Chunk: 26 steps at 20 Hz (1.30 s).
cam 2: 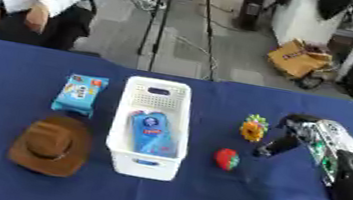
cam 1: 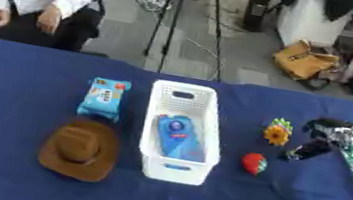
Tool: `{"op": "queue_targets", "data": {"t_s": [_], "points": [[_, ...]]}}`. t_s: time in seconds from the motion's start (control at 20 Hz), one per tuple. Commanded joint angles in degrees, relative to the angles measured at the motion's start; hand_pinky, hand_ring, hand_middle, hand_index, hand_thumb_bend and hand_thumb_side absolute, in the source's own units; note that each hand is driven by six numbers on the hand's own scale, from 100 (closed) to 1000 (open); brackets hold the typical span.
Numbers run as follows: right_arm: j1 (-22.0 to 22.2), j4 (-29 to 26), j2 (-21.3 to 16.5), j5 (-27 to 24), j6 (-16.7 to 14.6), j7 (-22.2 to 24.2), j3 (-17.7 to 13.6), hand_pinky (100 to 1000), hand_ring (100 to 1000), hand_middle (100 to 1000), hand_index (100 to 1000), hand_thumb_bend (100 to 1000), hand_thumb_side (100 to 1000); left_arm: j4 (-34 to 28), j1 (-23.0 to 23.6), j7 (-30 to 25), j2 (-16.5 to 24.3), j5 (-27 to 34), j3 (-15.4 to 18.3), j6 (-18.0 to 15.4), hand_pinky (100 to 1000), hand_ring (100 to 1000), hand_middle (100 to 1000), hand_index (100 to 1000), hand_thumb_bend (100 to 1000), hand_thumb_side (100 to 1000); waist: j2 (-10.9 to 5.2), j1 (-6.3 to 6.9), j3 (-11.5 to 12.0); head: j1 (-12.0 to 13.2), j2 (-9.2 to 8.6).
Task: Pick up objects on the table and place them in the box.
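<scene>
In the left eye view a blue packet [cam 1: 180, 138] is seen lying inside the white perforated plastic box [cam 1: 184, 94], its label unreadable, while in the right eye view the right hand [cam 2: 298, 136] is held near a yellow flower toy [cam 2: 253, 128] with dark fingers [cam 2: 271, 148] pointing left and slightly down, nothing grasped.

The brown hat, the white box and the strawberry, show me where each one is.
brown hat [cam 1: 80, 147], left eye view, on its crown.
white box [cam 1: 213, 128], left eye view, on its right wall.
strawberry [cam 2: 226, 159], right eye view, on its red body.
</scene>
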Motion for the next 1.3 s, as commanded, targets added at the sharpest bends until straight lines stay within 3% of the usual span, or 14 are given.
{"op": "queue_targets", "data": {"t_s": [0.05,0.55,1.3], "points": [[-1.8,-1.1,-2.2,0.7,0.1,-1.2,-0.8,964,991,804,936,718,628,-0.8,-1.1,-0.3,0.6,0.0,-0.2,0.0,830,771,794,805,100,821,-0.8,-0.04,0.3,-0.1,-0.83],[-3.3,-1.2,-2.1,0.6,0.2,-3.7,-1.8,966,991,798,936,760,616,-0.8,-1.8,-0.6,0.7,0.1,-0.4,-0.1,830,772,795,805,100,821,0.28,-0.23,1.3,1.0,-1.36],[-4.5,-1.0,-2.0,2.3,-1.2,-1.4,-2.5,972,995,815,949,761,590,-0.8,-2.3,-0.7,0.9,-0.5,-0.6,-0.3,830,773,796,805,100,818,1.14,-0.7,2.3,0.7,-2.38]]}}
